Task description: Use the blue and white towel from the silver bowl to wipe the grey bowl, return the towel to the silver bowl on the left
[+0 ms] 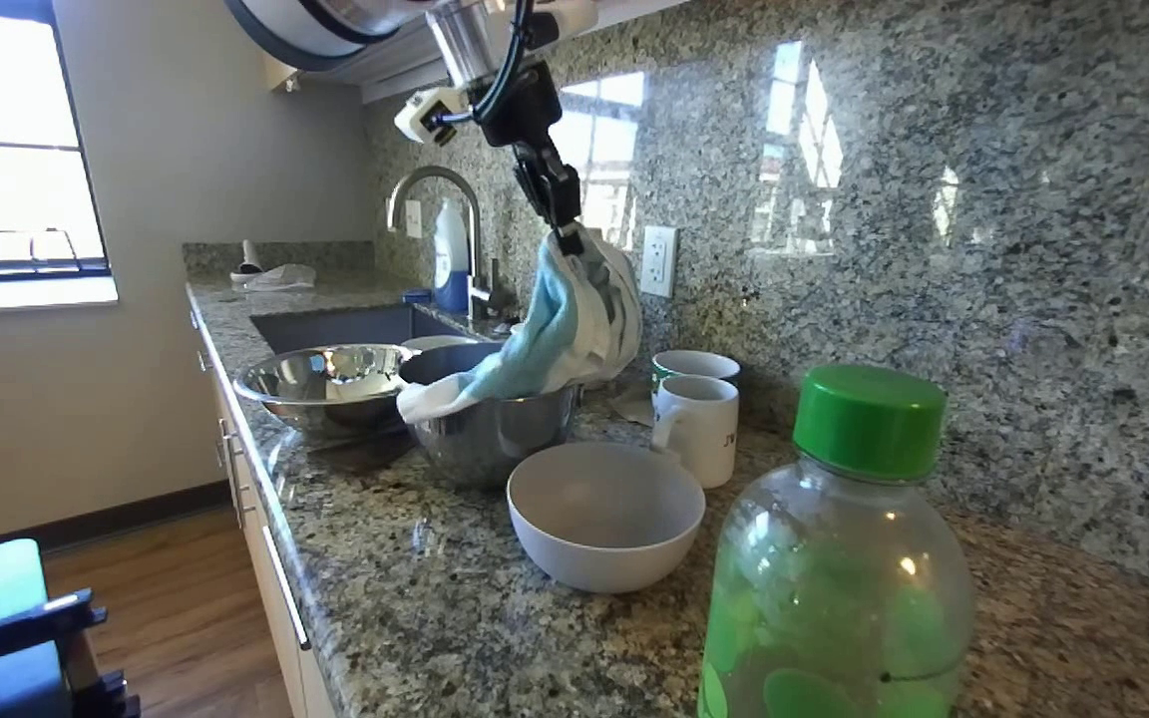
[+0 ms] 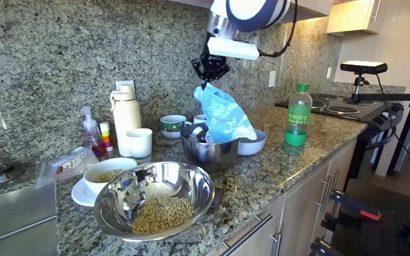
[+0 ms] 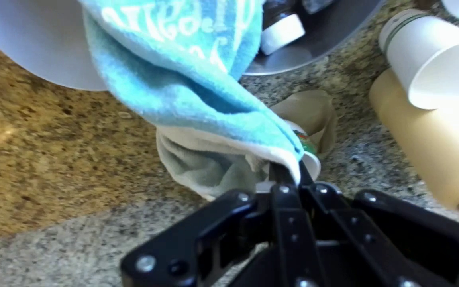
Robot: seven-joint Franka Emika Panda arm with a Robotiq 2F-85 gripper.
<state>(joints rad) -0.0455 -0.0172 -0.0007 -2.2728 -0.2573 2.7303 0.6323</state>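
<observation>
My gripper (image 1: 570, 239) is shut on a top corner of the blue and white towel (image 1: 545, 334); the pinch also shows in the wrist view (image 3: 295, 173). The towel hangs down over a deep silver bowl (image 1: 495, 444), with its lower end at that bowl's rim; I cannot tell how much rests inside. In an exterior view the towel (image 2: 226, 115) spreads toward the grey bowl (image 2: 253, 147). The grey bowl (image 1: 599, 558) is upright beside the silver bowl, and the towel partly covers it in the wrist view (image 3: 46, 52). A white-capped small bottle (image 3: 281, 34) lies in the silver bowl.
A wide shiny bowl (image 2: 101, 209) with grains stands near the deep bowl. A white bowl (image 2: 94, 185) with grains, a white cup (image 2: 139, 142), a cream flask (image 2: 126, 113) and mugs (image 1: 699, 429) stand around. A green-capped bottle (image 2: 299, 113) stands beyond the grey bowl. A granite wall backs the counter.
</observation>
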